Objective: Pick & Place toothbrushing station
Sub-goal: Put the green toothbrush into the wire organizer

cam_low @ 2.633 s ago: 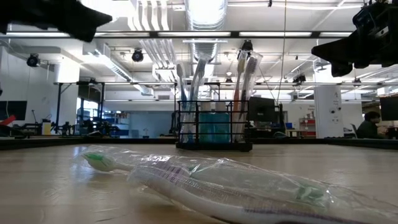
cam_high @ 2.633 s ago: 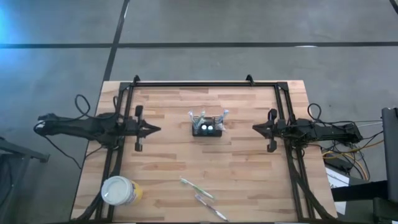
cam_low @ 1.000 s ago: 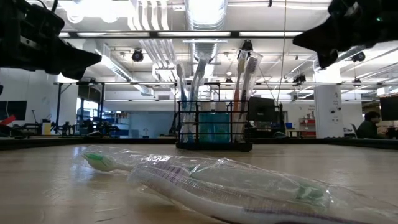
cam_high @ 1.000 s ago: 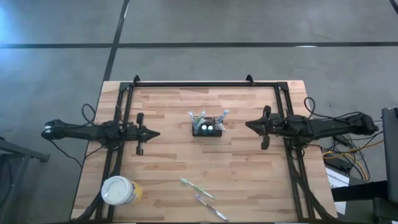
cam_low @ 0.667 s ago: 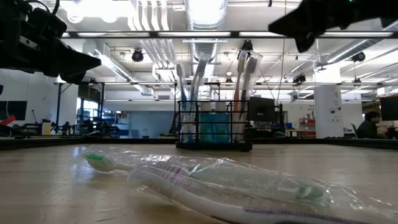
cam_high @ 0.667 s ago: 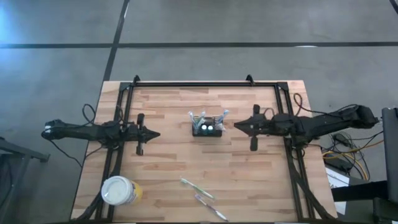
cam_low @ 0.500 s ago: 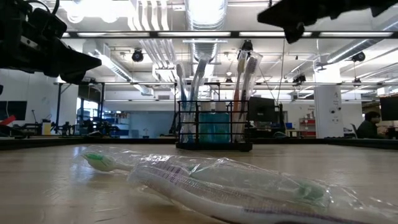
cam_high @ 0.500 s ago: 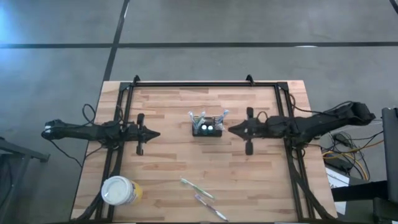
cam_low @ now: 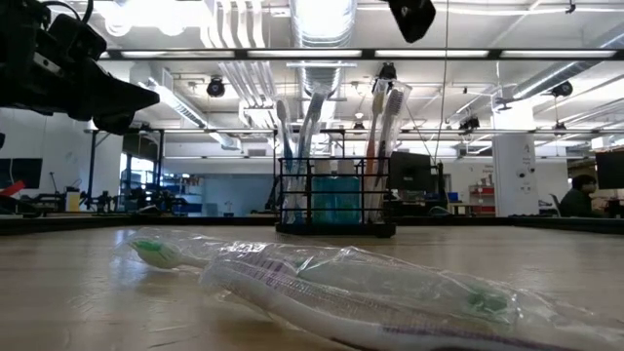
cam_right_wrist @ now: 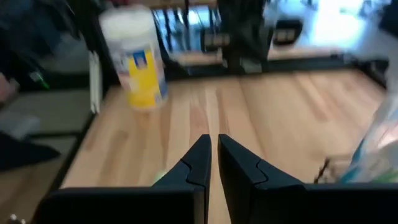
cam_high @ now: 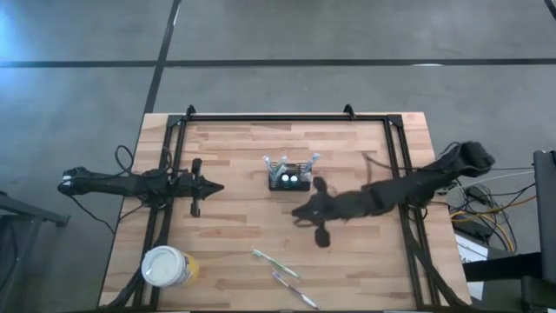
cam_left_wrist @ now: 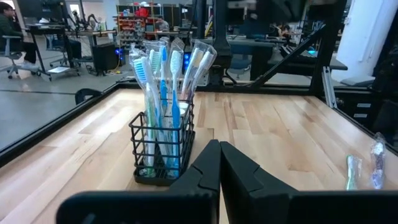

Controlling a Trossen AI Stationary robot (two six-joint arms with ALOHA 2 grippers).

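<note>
The toothbrushing station [cam_high: 288, 178] is a small black wire holder with several toothbrushes standing in it. It rests by its base on the table's middle, toward the far side, and also shows in the low view [cam_low: 336, 200] and the left wrist view [cam_left_wrist: 163, 146]. My left gripper [cam_high: 219, 184] is shut and empty to the left of it, pointing at it. My right gripper [cam_high: 295, 211] is shut and empty in the air, just on the near side of the holder, pointing toward the table's near left; its fingers show in the right wrist view [cam_right_wrist: 213, 142].
A round white-lidded yellow cup [cam_high: 165, 266] stands at the near left corner and also shows in the right wrist view [cam_right_wrist: 134, 59]. Two plastic-wrapped toothbrushes [cam_high: 276, 263] [cam_high: 295, 289] lie near the front edge. Black rails [cam_high: 278, 117] run along the table's sides and far edge.
My right gripper has swung from the table's right side toward the left and near edges, past the holder's near right, and has turned to point at the near left corner. The holder has stayed still.
</note>
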